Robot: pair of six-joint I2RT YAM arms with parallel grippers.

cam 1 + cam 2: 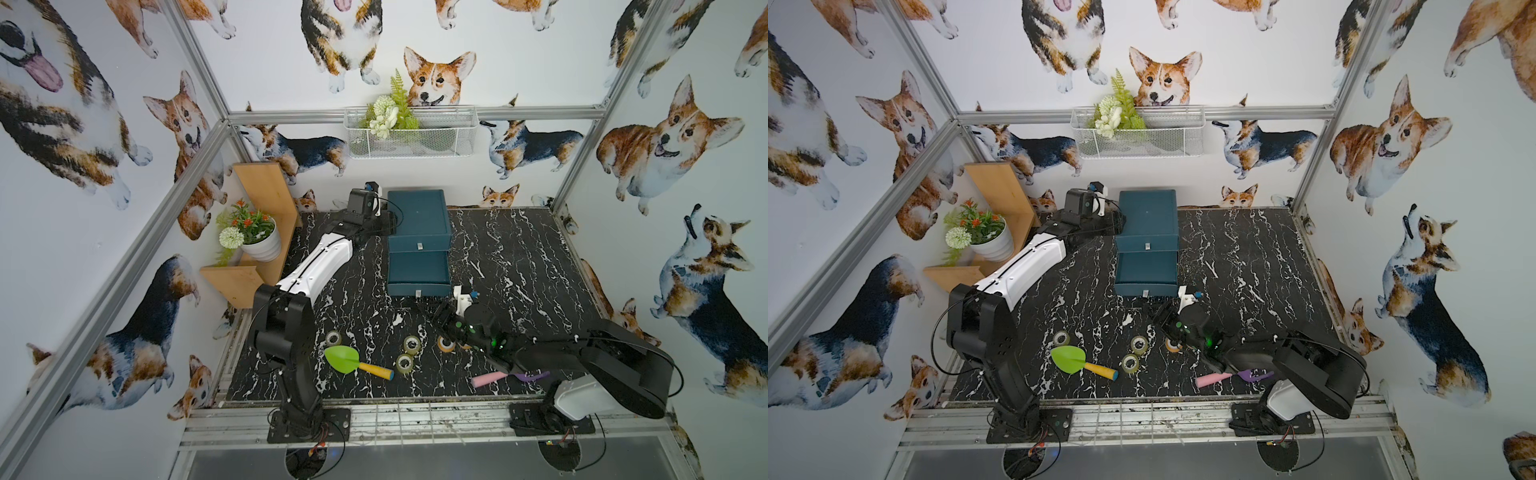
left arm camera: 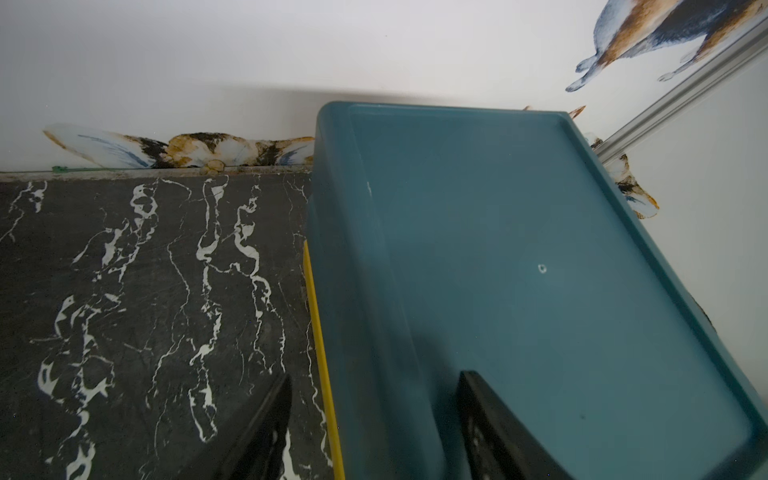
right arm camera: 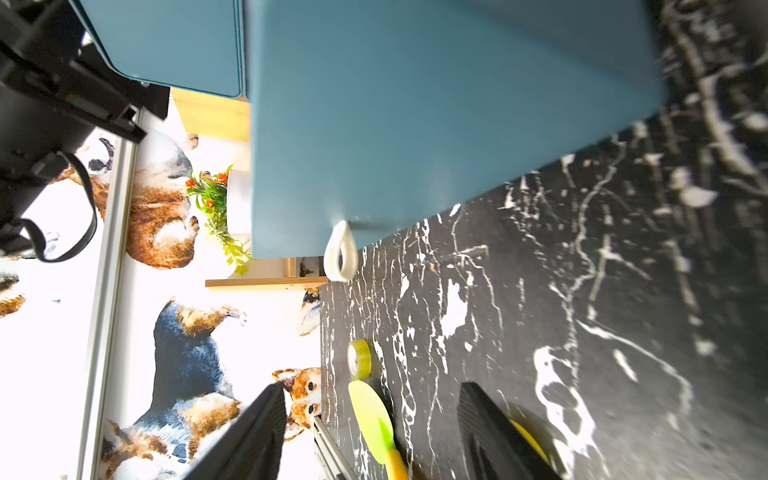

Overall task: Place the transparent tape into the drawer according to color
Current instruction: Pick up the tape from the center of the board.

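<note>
Three yellow-green transparent tape rolls lie on the marble table (image 1: 519, 266): one (image 1: 332, 337) by the green shovel (image 1: 343, 359) and two (image 1: 411, 344) (image 1: 404, 363) in the middle. An orange roll (image 1: 446, 344) sits partly hidden under my right arm. The teal cabinet (image 1: 417, 212) has its lower drawer (image 1: 419, 270) pulled out, and the drawer looks empty. My right gripper (image 1: 436, 315) hovers open just in front of the drawer's white loop handle (image 3: 340, 253), nothing between its fingers. My left gripper (image 1: 390, 222) stands open at the cabinet's left edge (image 2: 332, 291).
A purple fork (image 1: 528, 377) with a pink handle lies under my right arm near the front edge. A wooden shelf (image 1: 266, 208) with a flower pot (image 1: 259, 241) stands at the back left. A wire basket (image 1: 411, 133) hangs on the back wall.
</note>
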